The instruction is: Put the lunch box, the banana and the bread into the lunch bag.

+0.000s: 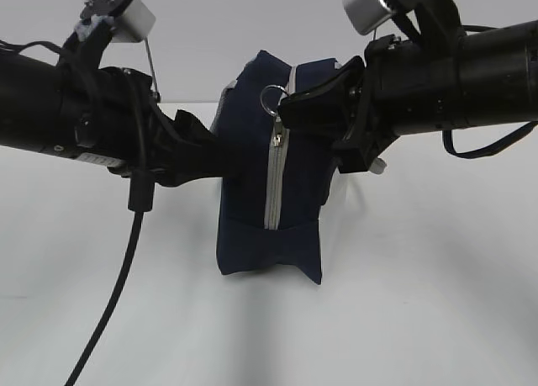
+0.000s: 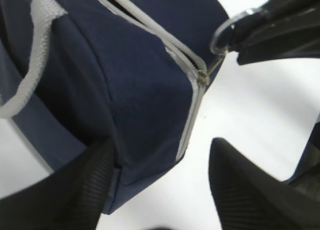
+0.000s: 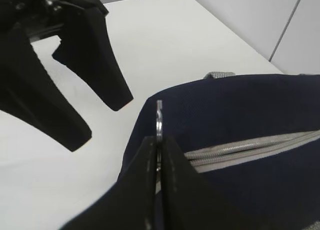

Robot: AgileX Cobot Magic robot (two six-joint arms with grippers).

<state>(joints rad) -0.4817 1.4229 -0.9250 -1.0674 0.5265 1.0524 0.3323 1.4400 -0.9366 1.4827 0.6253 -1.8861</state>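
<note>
On the near stretch of the white table (image 1: 403,319) nothing of the task lies; the lunch box, banana and bread are not in any view, so where they are cannot be told.

At mid-table the lunch bag (image 1: 252,235) stands on end, its grey zipper (image 1: 274,180) facing the exterior camera and running up the near face. The navy cloth looks soft and light: it creases at the base and would likely sag or slide if pulled on alone, so it wants bracing at one side while the slider is drawn.

The left gripper (image 1: 202,155) comes in from the left with jaws spread wide about the bag's left edge; in its wrist view one finger (image 2: 75,190) lies against the fabric, the other stands apart, so it holds nothing firmly.

Up at the top of the zipper, the right gripper (image 1: 290,108) is clamped on the metal ring pull (image 3: 159,121), the thin hard ring pinched edge-on between its fingertips. That ring is probably the best hold, though smooth metal may slip.

Farther back, a grey webbing handle (image 2: 35,64) hangs loose along the bag's side.
</note>
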